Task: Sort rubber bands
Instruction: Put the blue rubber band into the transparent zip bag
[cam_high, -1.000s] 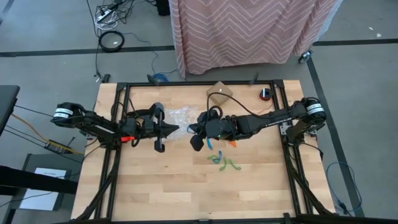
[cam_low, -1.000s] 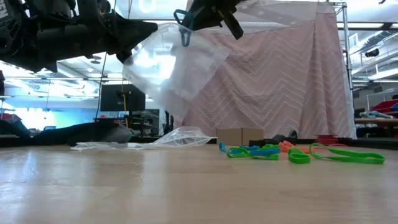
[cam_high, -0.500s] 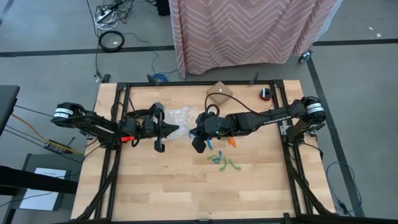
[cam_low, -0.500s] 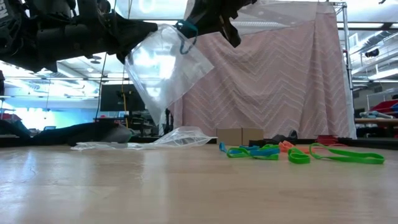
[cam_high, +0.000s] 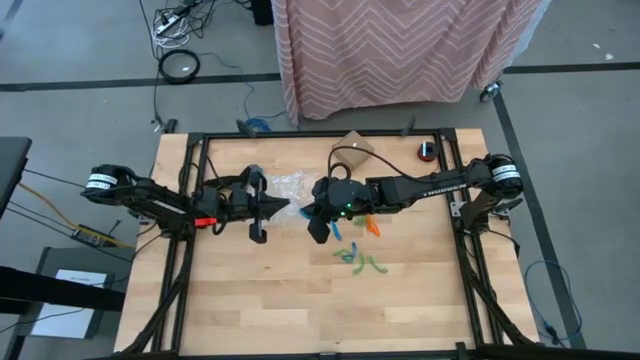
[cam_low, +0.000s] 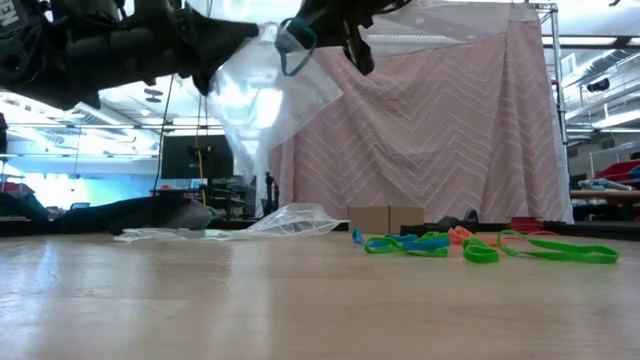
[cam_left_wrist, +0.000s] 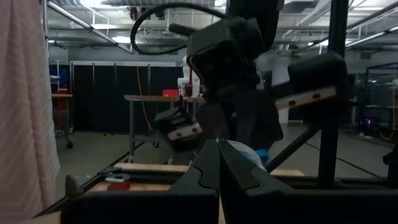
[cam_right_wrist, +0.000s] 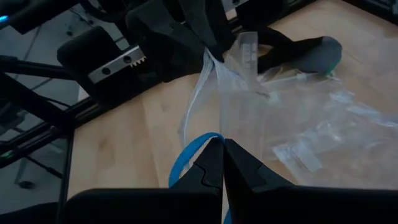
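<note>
We see two robot arms meeting above the middle of a wooden desk (cam_high: 300, 300), bagging one band. The left pincer (cam_high: 283, 208) is closed on the top edge of a clear plastic zip bag (cam_low: 265, 105), which hangs below it, clear of the desk. The right pincer (cam_right_wrist: 222, 163) is pinched tight on a blue rubber band (cam_right_wrist: 186, 157), held just short of the bag's mouth near the left pincer. The remaining rubber bands (cam_low: 470, 243), green, blue and orange, lie in a loose heap on the desk below and just behind the right pincer, and more empty bags (cam_high: 288, 185) lie flat beside both pincers. We judge the step in hand to be dropping the blue band into the bag; next, the right pincer needs to push the loop past the bag's lip and only then let go, or the band may slip down outside. Compared with a second ago, the right pincer has drawn closer to the left one, and the bag has swung away from the right one.
</note>
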